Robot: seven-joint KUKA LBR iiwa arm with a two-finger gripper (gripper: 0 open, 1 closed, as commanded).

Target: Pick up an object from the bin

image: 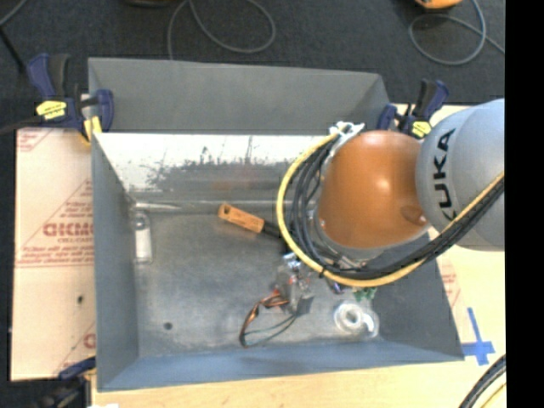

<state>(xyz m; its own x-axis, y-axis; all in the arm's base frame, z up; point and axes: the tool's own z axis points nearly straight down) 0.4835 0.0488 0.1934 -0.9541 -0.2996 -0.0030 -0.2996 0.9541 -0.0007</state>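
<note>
End effector low in the bin toward its right side, largely hidden under the orange cover; apart or together, cannot tell. Right at it, a small part trailing dark and reddish wires. Nearer the right wall, a white ring. Toward the back wall, an orange-handled tool

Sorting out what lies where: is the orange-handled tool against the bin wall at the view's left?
No, the orange-handled tool lies near the middle of the bin; a clear vial lies by that left wall.
</note>
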